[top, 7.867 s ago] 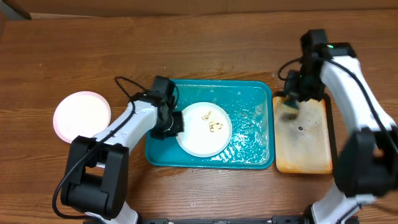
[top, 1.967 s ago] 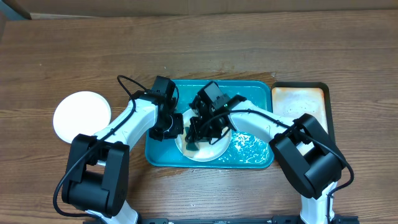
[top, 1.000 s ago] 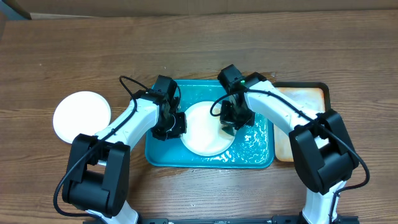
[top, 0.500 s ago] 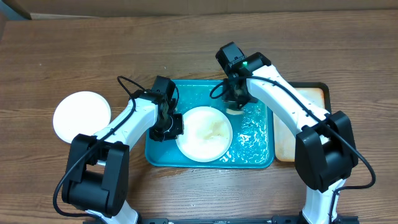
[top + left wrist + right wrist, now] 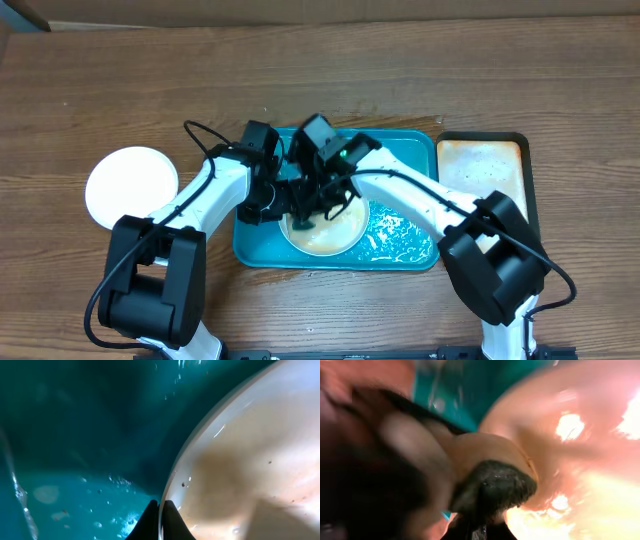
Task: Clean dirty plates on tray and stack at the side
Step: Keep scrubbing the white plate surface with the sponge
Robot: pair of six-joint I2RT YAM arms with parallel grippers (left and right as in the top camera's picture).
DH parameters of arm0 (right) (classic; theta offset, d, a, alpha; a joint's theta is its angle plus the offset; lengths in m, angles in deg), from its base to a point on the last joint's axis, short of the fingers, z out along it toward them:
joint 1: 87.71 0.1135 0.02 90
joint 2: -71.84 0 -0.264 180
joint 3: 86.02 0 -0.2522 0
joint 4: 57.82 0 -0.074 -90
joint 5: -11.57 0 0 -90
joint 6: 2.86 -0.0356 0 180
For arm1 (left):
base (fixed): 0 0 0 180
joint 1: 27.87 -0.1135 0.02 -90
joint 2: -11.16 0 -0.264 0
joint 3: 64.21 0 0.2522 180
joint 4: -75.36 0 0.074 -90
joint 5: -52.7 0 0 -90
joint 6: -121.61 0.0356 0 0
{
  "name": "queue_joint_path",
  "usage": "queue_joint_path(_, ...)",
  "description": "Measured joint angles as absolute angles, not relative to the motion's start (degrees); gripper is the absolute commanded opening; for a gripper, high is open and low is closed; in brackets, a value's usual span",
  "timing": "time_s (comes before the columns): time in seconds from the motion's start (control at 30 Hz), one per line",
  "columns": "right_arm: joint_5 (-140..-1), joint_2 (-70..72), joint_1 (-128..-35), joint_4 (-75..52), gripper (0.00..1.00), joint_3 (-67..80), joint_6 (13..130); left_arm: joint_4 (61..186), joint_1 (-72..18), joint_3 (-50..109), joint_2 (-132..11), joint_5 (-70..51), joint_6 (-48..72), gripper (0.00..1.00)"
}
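Observation:
The teal tray (image 5: pixel 400 150) lies mid-table, wet, with one pale plate (image 5: pixel 338 232) in it. My left gripper (image 5: pixel 281 205) is shut on that plate's left rim; in the left wrist view its black fingertips (image 5: pixel 160 506) pinch the rim of the plate (image 5: pixel 250 460) over the tray (image 5: pixel 75 435). My right gripper (image 5: pixel 312 208) is over the plate's left half, shut on a sponge (image 5: pixel 495 485) with a dark scouring face that presses on the plate (image 5: pixel 580 435). A clean white plate (image 5: pixel 131 187) sits alone at the left.
A black-rimmed tray (image 5: pixel 487 170) with an orange-stained cream inside lies just right of the teal tray. Both arms crowd together over the plate's left side. Cables loop above the left arm.
My right gripper has swung with the sponge from the tray's back right to the left half of the plate. The left gripper has kept its hold on the rim.

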State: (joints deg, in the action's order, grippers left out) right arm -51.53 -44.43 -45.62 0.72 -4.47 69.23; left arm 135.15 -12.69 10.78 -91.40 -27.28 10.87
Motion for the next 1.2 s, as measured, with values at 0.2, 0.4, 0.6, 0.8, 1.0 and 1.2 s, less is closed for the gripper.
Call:
queue_joint_path(0.2, -48.3, -44.52, -44.49, -7.57, 0.04, 4.14, 65.47, 134.88, -12.71, 10.76, -91.4, -27.28, 10.52, 0.04)
queue_joint_path(0.4, -48.69, -44.54, -45.47, -10.01, 0.04, 7.38, 61.14, 134.71, -12.6, 10.76, -91.4, -26.99, 10.52, 0.04)
queue_joint_path(0.6, -53.19, -43.99, -48.94, -7.02, 0.04, 7.34, 57.73, 134.86, -12.58, 10.76, -91.4, -26.58, 10.35, 0.04)
queue_joint_path(0.8, -59.51, -43.07, -54.78, -6.54, 0.04, 6.99, 56.27, 135.04, -12.58, 10.76, -91.4, -26.58, 10.11, 0.04)
queue_joint_path(1.0, -64.28, -42.77, -57.62, -5.38, 0.04, 6.31, 55.06, 135.52, -12.58, 10.78, -91.4, -26.38, 10.09, 0.04)
queue_joint_path(1.2, -67.69, -42.94, -57.62, 0.85, 0.04, 3.45, 56.13, 135.65, -12.58, 10.78, -91.4, -26.38, 10.07, 0.04)
